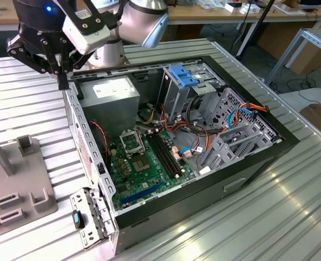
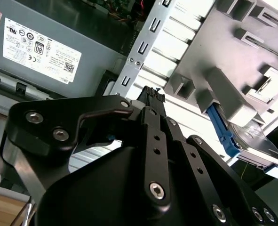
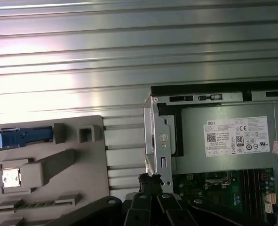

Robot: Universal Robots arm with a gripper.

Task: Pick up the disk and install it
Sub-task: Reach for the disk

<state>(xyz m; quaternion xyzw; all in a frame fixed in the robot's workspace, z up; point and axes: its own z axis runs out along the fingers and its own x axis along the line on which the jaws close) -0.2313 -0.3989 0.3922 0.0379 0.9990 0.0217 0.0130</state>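
Note:
The disk [image 2: 254,142] stands on edge in a slot of a grey fixture [image 2: 209,61], silver with a blue side rail. In the first wrist view its blue rail [image 3: 23,137] shows at one end of that fixture [image 3: 49,165]. My gripper [image 1: 61,81] hangs over the open computer case's corner by the power supply, apart from the disk. In both wrist views the black fingers [image 2: 153,96] [image 3: 150,180] are shut together with nothing between them.
The open computer case [image 1: 247,163] lies on a ribbed metal table, showing the motherboard [image 1: 144,163], the power-supply box [image 1: 114,92] [image 3: 233,139] and a drive cage with a blue latch [image 1: 183,76]. The grey fixture [image 1: 19,185] sits at the exterior view's left.

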